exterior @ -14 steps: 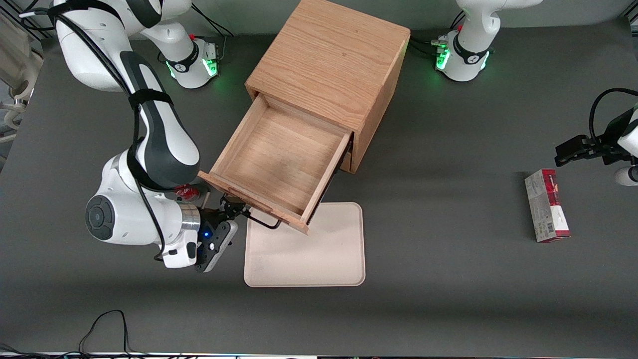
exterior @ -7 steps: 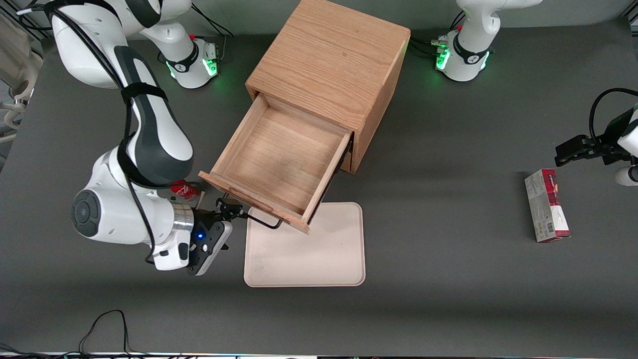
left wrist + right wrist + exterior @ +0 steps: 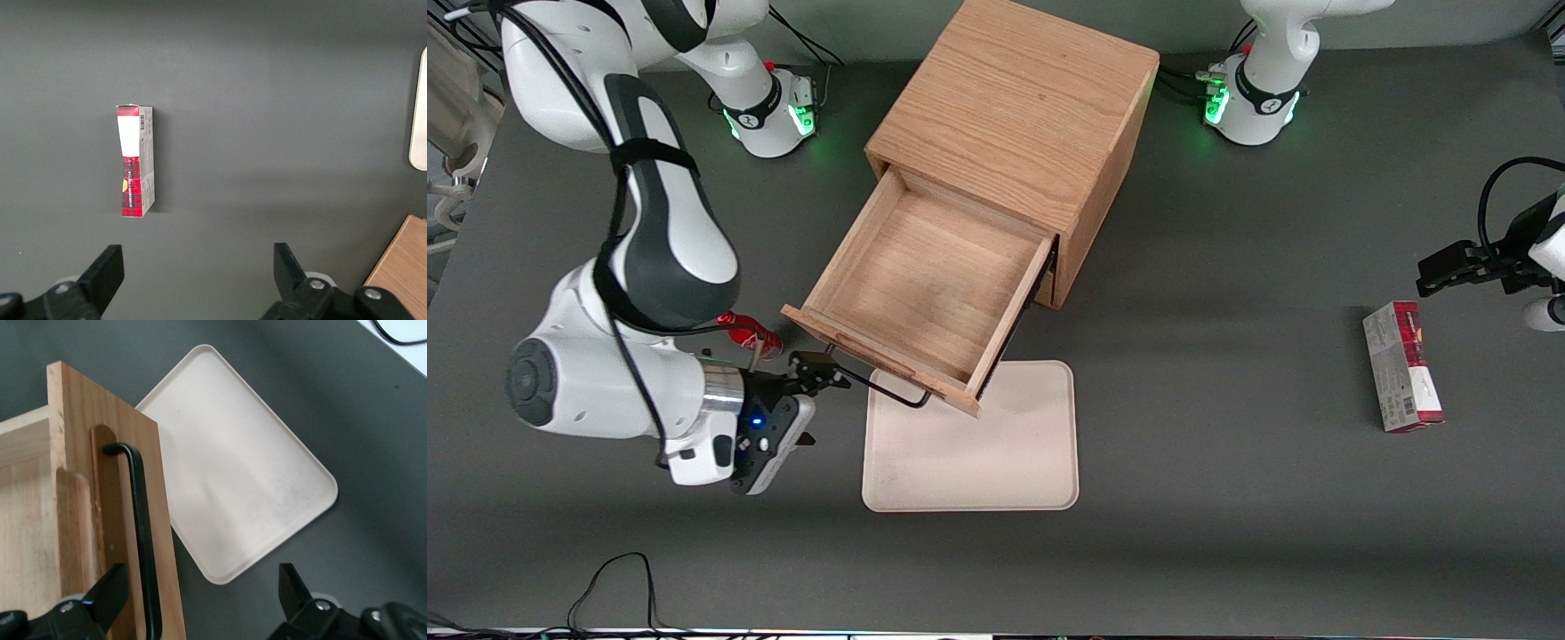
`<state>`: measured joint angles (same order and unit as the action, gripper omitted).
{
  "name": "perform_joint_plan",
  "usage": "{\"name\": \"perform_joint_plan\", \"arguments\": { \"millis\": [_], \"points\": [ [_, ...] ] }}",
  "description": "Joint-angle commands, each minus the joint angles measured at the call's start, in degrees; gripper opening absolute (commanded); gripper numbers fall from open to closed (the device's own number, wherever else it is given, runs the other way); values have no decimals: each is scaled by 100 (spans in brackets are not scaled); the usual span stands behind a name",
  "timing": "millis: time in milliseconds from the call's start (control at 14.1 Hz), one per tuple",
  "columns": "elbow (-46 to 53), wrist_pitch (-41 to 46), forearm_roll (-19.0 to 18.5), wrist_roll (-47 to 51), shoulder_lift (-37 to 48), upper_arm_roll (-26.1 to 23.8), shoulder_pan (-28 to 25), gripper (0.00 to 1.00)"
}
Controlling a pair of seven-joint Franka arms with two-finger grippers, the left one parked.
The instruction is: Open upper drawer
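The upper drawer [image 3: 925,276] of the light oak cabinet [image 3: 1014,98] stands pulled far out, and its wooden tray holds nothing. Its black wire handle [image 3: 880,387] runs along the drawer front [image 3: 127,520]. My right gripper [image 3: 811,402] hovers in front of the drawer, at the handle's end toward the working arm's side. It is open, with its fingers spread wide. In the right wrist view the handle [image 3: 141,540] passes just inside one finger [image 3: 110,593] of the gripper [image 3: 200,593], which grips nothing.
A cream tray [image 3: 978,444] lies flat on the table in front of the drawer, partly under it. A red bottle [image 3: 747,333] lies beside the drawer, close to my arm. A red and white box [image 3: 1400,364] lies toward the parked arm's end.
My arm and gripper have risen a little by the drawer front. The drawer has stayed where it was.
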<state>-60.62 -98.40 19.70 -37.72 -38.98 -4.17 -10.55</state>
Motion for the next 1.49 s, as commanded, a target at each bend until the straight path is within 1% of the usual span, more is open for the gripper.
{"name": "perform_joint_plan", "arguments": {
  "millis": [0,71,142,283,354,425,496,637,708,779,850,920,1062,1274,1416],
  "points": [
    [33,294,-612,570,381,241,-8,100],
    [-80,495,-834,773,565,242,9,100],
    [-377,819,-914,906,872,294,-26,100],
    [-1194,848,-1081,1213,1609,312,-8,100],
    [-1537,848,-1291,1267,1944,338,-26,100],
    [-2080,813,-1519,1380,2356,338,-61,100],
    [-2755,639,-1582,1556,2847,364,-61,100],
    [-4380,113,-1618,1924,4024,452,-61,100],
    [-5084,-73,-1618,2283,4604,461,-52,100],
    [-5587,-144,-1618,2722,5036,540,-17,100],
    [-5722,-58,-1618,2892,5258,723,-35,100],
    [-5646,239,-1618,2893,5330,864,-9,100],
    [-5129,758,-1574,2640,5305,1461,-43,100],
    [-4688,761,-1583,2621,5060,1542,-17,100],
    [-3943,856,-1600,2568,4472,1551,27,100]
  ]
}}
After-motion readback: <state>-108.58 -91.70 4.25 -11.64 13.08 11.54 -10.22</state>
